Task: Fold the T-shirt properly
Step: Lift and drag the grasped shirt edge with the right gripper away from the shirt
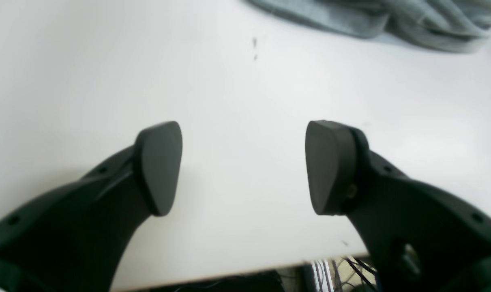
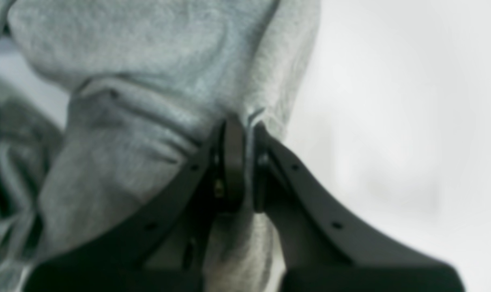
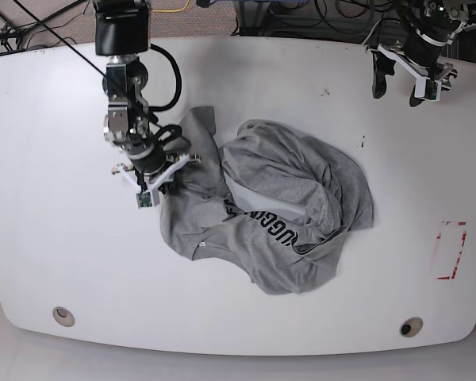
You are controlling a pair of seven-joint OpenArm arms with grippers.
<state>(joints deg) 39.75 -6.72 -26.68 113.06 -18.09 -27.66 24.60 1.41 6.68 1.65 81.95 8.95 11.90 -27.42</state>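
Note:
The light grey T-shirt lies crumpled in the middle of the white table, with black lettering showing on a fold near its front. My right gripper is at the shirt's left edge, shut on a fold of the cloth; the T-shirt fills the left of the right wrist view. My left gripper is open and empty over bare table at the back right, apart from the shirt. In the left wrist view its fingers stand wide apart, with the T-shirt far off at the top.
A red-outlined rectangle is marked on the table's right side. Round holes sit near the front edge. Cables lie beyond the far edge. The table's edge is well below the left gripper.

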